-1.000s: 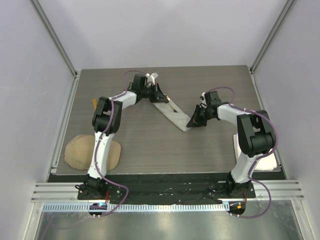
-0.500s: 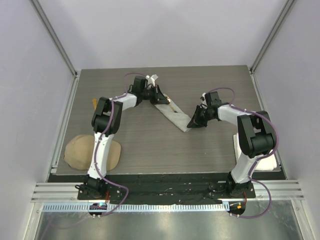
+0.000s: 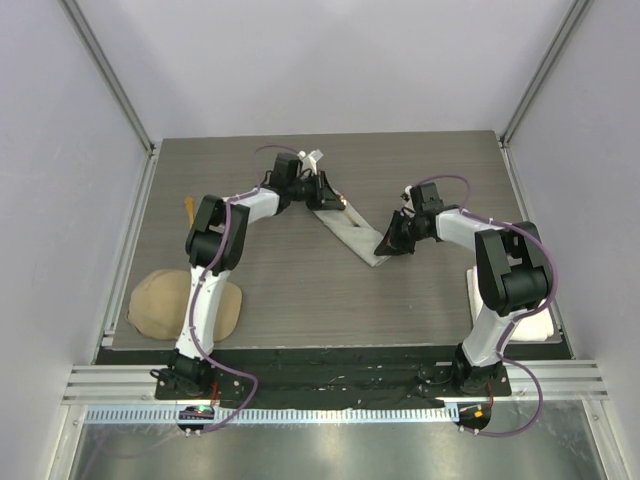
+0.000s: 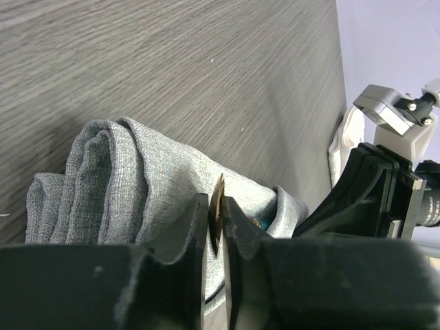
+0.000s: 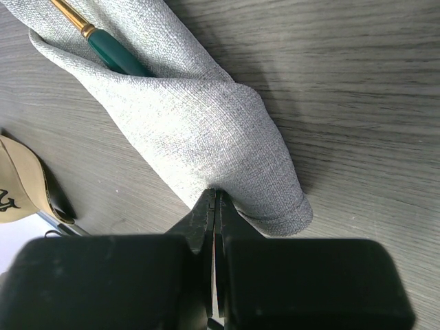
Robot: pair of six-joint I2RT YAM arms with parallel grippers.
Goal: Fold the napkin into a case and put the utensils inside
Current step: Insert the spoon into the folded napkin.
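The light grey napkin, folded into a narrow case (image 3: 352, 235), lies diagonally mid-table. My left gripper (image 3: 326, 196) is at its far open end, starting to open around the thin gold spoon (image 4: 218, 199), which is edge-on over the cloth (image 4: 137, 172). The teal handled utensil (image 5: 117, 58) sits inside the pocket and peeks out in the left wrist view (image 4: 260, 222). My right gripper (image 3: 390, 243) is at the near end, shut on a pinch of the case (image 5: 206, 117). The orange-yellow handled utensil (image 3: 190, 207) lies by the left table edge.
A tan cap (image 3: 185, 305) lies at the near left and shows in the right wrist view (image 5: 17, 185). A white towel (image 3: 538, 326) lies at the near right beside the right arm's base. The right arm (image 4: 385, 185) is close to the right of my left gripper.
My left gripper has moved a little to the right with the gold spoon, towards the case's open end. The right gripper has stayed pinched on the near end.
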